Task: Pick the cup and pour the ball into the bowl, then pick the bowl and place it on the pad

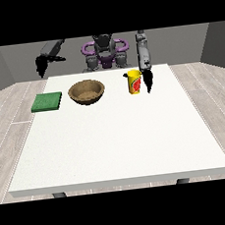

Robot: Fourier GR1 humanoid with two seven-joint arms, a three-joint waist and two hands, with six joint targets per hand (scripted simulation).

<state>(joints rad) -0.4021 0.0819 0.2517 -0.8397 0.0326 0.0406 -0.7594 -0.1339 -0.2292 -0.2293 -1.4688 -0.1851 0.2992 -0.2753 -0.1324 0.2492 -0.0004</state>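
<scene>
Hanging just beside yellow cup (135, 82), hand at view's right (148, 82) points fingers down toward tabletop (118, 143); whether fingers touch cup cannot be told, nor whether they are curled. Cup stands upright near far edge. Brown bowl (86, 92) sits left of cup, apart from it. Green pad (47, 101) lies flat farther left, near tabletop edge. Hand at view's left (41, 66) hangs raised beyond far corner, finger state unclear.

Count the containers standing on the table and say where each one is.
2. The brown bowl sits left of centre, beside the green pad. The yellow cup stands to its right, next to the hand at the view's right.
</scene>
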